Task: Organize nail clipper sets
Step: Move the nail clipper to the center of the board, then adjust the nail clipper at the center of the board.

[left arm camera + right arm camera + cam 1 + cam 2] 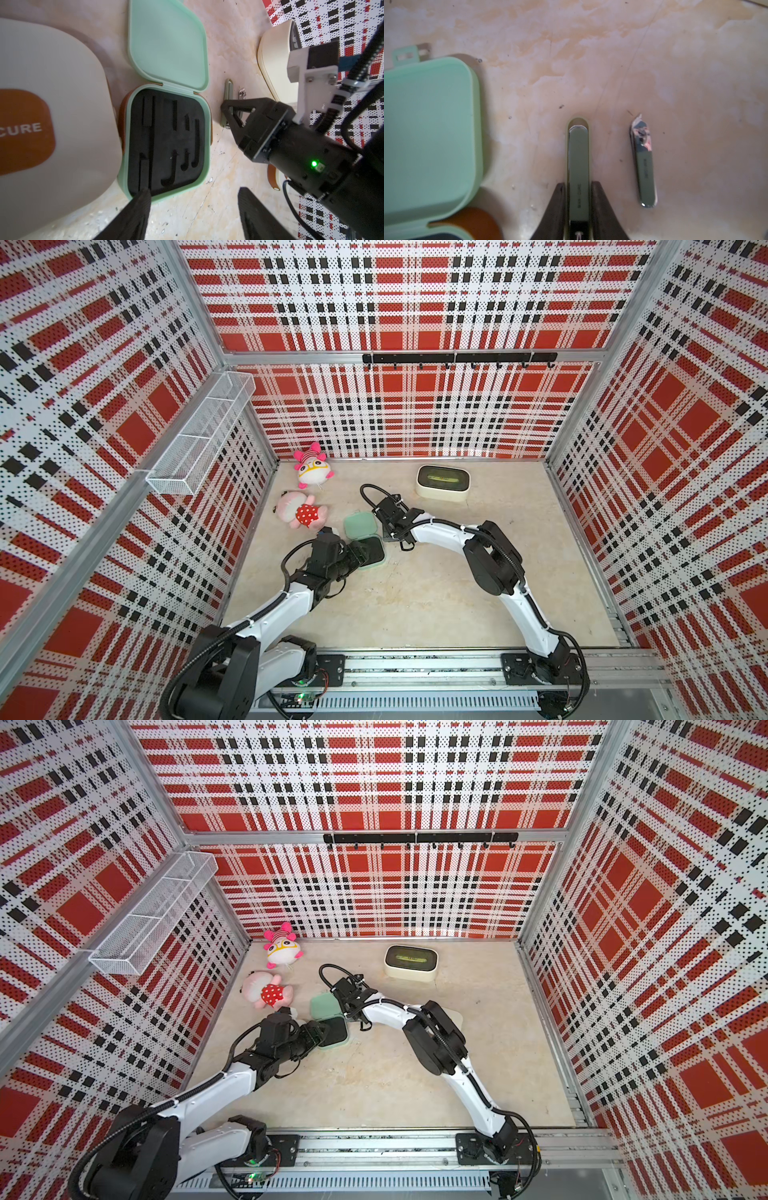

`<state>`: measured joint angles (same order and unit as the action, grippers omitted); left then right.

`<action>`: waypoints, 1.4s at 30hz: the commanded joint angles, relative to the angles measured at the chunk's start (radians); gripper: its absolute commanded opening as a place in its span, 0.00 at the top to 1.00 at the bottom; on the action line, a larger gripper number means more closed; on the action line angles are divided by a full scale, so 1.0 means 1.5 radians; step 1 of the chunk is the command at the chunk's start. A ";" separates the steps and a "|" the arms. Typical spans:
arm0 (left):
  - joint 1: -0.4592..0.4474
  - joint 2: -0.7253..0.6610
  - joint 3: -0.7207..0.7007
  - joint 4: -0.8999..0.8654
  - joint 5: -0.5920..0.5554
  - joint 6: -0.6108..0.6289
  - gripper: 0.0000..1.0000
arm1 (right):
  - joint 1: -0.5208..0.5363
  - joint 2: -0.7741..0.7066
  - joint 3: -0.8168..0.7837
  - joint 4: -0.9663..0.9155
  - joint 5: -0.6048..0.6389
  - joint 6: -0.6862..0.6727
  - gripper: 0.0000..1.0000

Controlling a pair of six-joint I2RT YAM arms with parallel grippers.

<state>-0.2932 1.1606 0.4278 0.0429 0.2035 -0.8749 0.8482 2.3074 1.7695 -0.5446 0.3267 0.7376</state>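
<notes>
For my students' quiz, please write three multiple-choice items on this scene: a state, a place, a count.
1. The mint case is: A) open, slots empty; B) open, slots full; C) shut.
2. The small clipper lies: A) inside the mint case; B) on its lid; C) on the table beside the large clipper.
3. The pink plush toys number: A) one; B) two; C) four.
Key: 1 A, the black insert shows bare slots; 2 C, the right wrist view shows both side by side; 3 B, two in both top views.
</notes>
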 commanded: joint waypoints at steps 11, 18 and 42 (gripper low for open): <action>-0.079 0.142 0.102 0.056 -0.018 0.023 0.29 | 0.035 -0.275 -0.411 0.085 -0.027 0.056 0.79; -0.121 0.210 0.112 0.082 -0.022 0.018 0.29 | 0.036 -0.415 -0.583 0.104 -0.023 0.099 0.71; -0.227 0.087 0.112 0.056 -0.054 -0.051 0.25 | 0.043 -0.503 -0.616 0.087 -0.030 0.105 0.39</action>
<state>-0.6567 1.3380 0.5392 0.1883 0.1478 -0.9878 0.9016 1.5658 0.8085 -0.4072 0.2924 0.9016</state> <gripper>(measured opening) 0.743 0.612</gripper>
